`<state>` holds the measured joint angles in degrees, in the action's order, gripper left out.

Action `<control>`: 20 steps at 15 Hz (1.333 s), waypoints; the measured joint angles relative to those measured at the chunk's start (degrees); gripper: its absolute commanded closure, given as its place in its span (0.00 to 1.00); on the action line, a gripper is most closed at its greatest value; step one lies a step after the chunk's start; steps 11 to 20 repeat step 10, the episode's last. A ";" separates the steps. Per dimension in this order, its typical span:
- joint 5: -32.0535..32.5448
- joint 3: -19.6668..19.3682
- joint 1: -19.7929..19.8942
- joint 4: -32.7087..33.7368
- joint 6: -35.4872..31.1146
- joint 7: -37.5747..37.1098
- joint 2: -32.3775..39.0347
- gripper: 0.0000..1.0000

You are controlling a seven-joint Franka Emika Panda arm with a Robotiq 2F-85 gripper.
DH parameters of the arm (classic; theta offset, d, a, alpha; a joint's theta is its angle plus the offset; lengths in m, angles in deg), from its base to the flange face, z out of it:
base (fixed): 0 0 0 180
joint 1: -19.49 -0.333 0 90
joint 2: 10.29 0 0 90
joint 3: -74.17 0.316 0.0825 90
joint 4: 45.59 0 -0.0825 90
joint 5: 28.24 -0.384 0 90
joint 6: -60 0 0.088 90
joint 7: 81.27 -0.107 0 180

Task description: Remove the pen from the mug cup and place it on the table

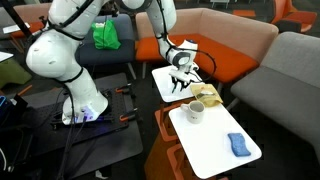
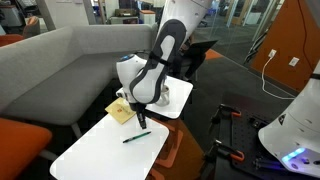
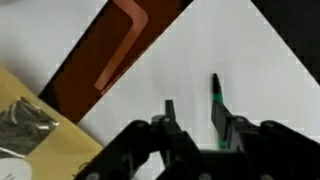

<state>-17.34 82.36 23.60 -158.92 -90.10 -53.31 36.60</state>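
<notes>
one pen [image 2: 137, 137] lies on the table [image 2: 85, 155] beneath the spread pincer [image 3: 195, 110], apart from the mug [image 1: 195, 112].

In an exterior view the mug [image 1: 195, 112] stands on the worktop [image 1: 215, 138]. A packet [image 1: 208, 95] lies near it at 1 o'clock, and a cloth [image 1: 238, 145] lies well apart at 4 o'clock. In an exterior view the pen [image 2: 137, 137] lies flat on the worktop [image 2: 95, 152], at 5 o'clock from the packet [image 2: 122, 110]. A second worktop [image 2: 180, 97] stands at 2 o'clock.
</notes>
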 measured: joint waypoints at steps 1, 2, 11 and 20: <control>-0.95 0.53 1.42 -0.38 0.08 -0.01 -0.84 0.14; -2.20 0.94 2.60 -1.14 0.54 -0.14 -2.16 0.07; -14.53 1.78 3.98 -11.62 7.50 -7.80 -18.24 0.00; -14.53 1.78 3.98 -11.62 7.50 -7.80 -18.24 0.00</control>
